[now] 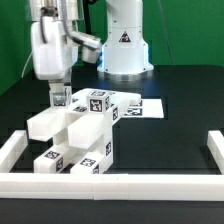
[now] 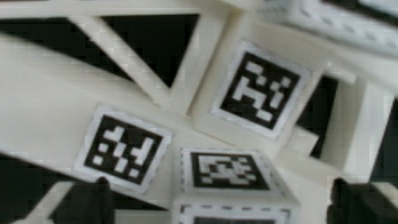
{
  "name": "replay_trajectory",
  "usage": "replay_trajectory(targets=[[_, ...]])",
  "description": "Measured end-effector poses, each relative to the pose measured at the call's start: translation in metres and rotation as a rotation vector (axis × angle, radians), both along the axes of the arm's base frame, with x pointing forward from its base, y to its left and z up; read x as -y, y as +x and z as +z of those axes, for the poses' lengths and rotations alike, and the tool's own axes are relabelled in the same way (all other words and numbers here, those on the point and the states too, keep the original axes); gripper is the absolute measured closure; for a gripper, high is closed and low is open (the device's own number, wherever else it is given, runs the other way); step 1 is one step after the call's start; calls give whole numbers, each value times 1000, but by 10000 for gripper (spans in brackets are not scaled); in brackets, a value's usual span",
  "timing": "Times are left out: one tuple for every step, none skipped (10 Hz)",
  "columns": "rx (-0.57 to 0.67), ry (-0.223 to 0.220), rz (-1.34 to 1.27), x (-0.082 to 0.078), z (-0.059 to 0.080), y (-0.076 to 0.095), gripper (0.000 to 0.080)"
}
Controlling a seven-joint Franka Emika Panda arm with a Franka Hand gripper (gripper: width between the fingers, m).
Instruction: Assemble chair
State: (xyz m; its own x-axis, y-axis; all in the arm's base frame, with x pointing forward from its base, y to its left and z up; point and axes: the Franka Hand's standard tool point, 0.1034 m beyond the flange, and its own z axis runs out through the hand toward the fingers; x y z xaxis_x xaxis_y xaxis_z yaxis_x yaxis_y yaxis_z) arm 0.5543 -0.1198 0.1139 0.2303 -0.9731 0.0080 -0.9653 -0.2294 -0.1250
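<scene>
The blocky matte-white plastic chair stands near-centre on the black bench, the hand poised at its far left top, fingers apart; lower squarely, then close gently without tilting it.

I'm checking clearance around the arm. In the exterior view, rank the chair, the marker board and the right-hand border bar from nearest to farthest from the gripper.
1. The chair: directly under the gripper.
2. The marker board: flat behind, toward the exterior view's right.
3. The right border bar: far right edge.
</scene>
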Motion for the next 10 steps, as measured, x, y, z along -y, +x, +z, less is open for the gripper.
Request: replay_trajectory(targets=[[2,-17,133,3,0,-1,159],[2,-32,298,3,0,-3,159],[2,-40,387,3,-1,-5,151],[3,-49,450,3,-1,-5,151],[4,-57,510,4,-1,-5,151],[2,-65,559,4,-1,-5,151],[-8,-100,743,3,1,-2,151],[-7,-126,936,-3,2,1,151],[-1,-145,1066,-12,-3,1,151],[-2,-141,1048,-12,-3,1,151]])
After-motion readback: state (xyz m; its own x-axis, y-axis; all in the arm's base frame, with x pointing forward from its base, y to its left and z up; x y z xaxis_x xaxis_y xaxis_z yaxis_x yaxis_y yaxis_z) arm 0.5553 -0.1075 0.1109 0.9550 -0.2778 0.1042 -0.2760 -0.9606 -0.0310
